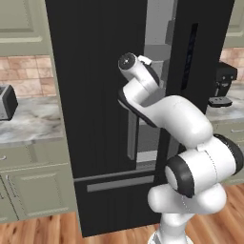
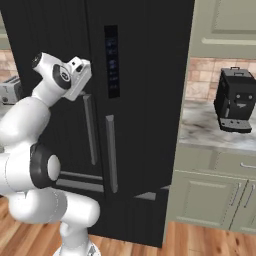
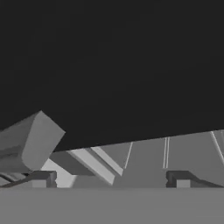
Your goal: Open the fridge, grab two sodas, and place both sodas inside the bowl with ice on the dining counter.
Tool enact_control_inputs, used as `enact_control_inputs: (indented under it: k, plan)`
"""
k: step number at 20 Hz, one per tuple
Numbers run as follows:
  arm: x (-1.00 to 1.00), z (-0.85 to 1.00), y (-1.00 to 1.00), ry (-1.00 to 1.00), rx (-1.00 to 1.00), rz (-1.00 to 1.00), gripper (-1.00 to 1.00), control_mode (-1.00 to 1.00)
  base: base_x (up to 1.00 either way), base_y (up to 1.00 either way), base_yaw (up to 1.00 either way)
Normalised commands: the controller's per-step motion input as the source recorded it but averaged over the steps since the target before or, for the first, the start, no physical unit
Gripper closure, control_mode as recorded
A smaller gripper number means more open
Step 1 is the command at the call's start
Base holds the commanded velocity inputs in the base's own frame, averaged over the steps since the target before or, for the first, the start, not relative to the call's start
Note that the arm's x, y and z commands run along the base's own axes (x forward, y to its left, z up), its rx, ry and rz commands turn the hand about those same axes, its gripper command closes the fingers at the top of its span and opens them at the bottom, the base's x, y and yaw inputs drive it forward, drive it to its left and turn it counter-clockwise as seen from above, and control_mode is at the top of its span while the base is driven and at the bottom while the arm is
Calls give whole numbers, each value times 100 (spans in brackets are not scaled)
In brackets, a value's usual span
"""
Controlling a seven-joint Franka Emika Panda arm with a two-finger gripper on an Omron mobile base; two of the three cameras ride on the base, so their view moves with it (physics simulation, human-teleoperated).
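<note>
- While the fridge (image 1: 100,95) stands partly opened, the step in hand is the first one: getting a door swung clear, with no soda yet taken.
- In the left base view a narrow gap shows between the two black doors, with light grey interior (image 1: 155,43) behind it; the arm's hand reaches up into that gap.
- In the right base view the hand sits at the upper end of a long grey handle (image 2: 90,130), just beside the door edge; whether it touches the handle I cannot tell.
- From the hand view, the gripper (image 3: 109,179) has its jaws spread wide with nothing between them; the two dark fingertips (image 3: 41,178) stand well apart.
- Above the tips looms a black door face, and below it pale grey shelf strips (image 3: 94,164); a grey block, likely a handle end (image 3: 28,142), lies at the left.
- No cans can be made out; the shelves seen through the gap are too little exposed to tell where the sodas sit.
- My judgement: the task is near its start, since the opening is too slim for the arm to reach in.
- Next, the door needs pushing or pulling further round, probably by hooking the open jaws behind its edge or handle and sweeping outward.
- One risk: the forearm is close to both doors, so a wide swing could catch the other door.
</note>
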Motion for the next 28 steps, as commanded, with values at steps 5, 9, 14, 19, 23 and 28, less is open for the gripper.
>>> enact_control_inputs:
  k: [5, 9, 14, 19, 23, 28]
  plan:
    - [37, 0, -34, 1, -1, 0, -100, -100, 0, 0, 0]
    - [26, 0, -42, 1, 0, 0, -100, -100, 0, 0, 0]
    - [1, 0, -50, 0, 0, -4, -100, -100, 0, 0, 0]
    - [-49, 0, -60, -1, 0, -13, -100, -100, 0, 0, 0]
    - [-77, 2, -62, -4, 0, -18, -100, -100, 0, 0, 0]
    - [-56, 9, -80, 0, 1, -21, -100, -100, 0, 0, 0]
